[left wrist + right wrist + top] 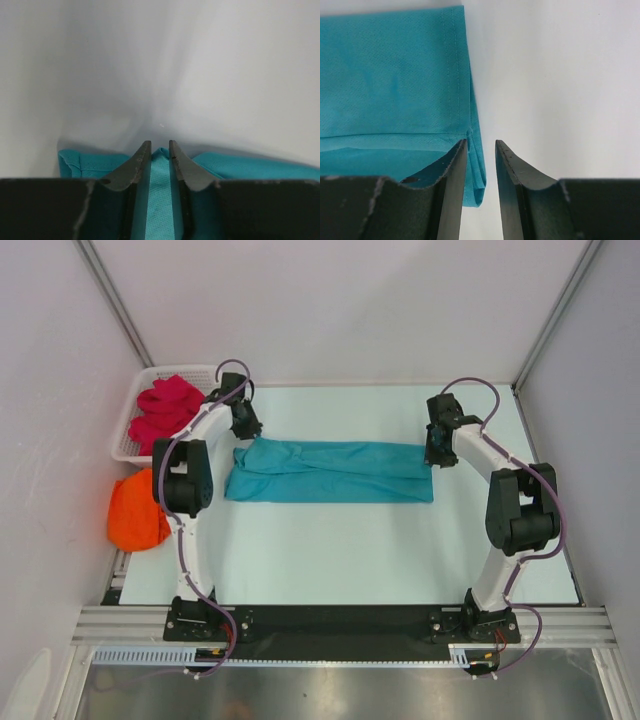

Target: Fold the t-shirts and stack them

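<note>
The teal-blue t-shirt (pixel 330 472) lies folded into a long band across the middle of the table. My left gripper (pixel 248 435) stands over the band's upper left corner. In the left wrist view, that gripper (pixel 157 145) is open by a narrow gap, with a ridge of teal cloth (pixel 160 200) standing between its fingers. My right gripper (pixel 432 455) is at the band's right end. In the right wrist view, the right gripper (pixel 481 142) is open, with the folded hem (pixel 390 75) against its left finger and bare table by the right one. The orange t-shirt (pixel 138 512) lies bunched at the left edge. The crimson-pink t-shirt (pixel 168 410) lies in the basket.
A white lattice basket (pixel 125 440) stands at the far left corner, just behind the orange heap. White walls and metal posts close in the table on three sides. Both arm bases sit on the black rail at the near edge.
</note>
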You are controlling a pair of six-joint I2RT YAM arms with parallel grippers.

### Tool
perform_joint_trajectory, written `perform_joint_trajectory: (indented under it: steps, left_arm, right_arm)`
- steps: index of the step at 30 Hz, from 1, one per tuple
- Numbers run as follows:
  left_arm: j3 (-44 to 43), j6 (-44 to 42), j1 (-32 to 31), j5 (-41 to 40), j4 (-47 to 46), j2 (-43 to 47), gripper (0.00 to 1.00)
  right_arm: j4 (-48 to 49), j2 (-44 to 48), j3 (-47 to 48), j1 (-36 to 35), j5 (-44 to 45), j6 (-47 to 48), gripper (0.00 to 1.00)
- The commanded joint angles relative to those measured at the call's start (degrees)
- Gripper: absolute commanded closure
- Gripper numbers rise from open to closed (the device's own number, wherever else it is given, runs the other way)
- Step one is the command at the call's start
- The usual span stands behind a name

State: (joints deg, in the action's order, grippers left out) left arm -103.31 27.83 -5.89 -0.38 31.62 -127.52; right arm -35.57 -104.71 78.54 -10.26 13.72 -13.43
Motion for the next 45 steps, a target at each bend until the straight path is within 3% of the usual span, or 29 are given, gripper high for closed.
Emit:
perform_joint_trajectory:
  steps: [1, 2, 3, 24, 40, 45]
  left_arm:
    - [-2.2, -1.1, -0.4, -1.2, 0.0, 0.5, 0.82]
    - [-2.3, -1.2, -0.4, -0.9, 0.0, 0.7, 0.96]
    - [-2.3, -1.1, -0.4, -1.0, 0.0, 0.8, 1.00]
    - [4.7, -1.2, -0.9, -0.5, 0.6, 16.3, 1.00]
    - [33.2, 0.9, -5.4, -2.0, -5.2, 38.0, 1.00]
    - [37.7, 0.2, -5.9, -3.4, -5.4, 41.7, 1.00]
  right_arm:
    - [-0.3, 1.9, 0.6, -0.1, 1.1, 0.4, 0.66]
    - [-0.2, 1.9, 0.6, -0.1, 1.1, 0.3, 0.66]
    - [-0.3, 2.0, 0.6, -0.1, 1.2, 0.3, 0.66]
    - [-0.1, 5.9, -1.9, -0.7, 0.7, -0.4, 0.69]
    - [-0.5, 11.0, -5.4, -1.3, 0.8, -0.9, 0.69]
    - [-0.5, 11.6, -5.9, -2.1, 1.0, -1.2, 0.69]
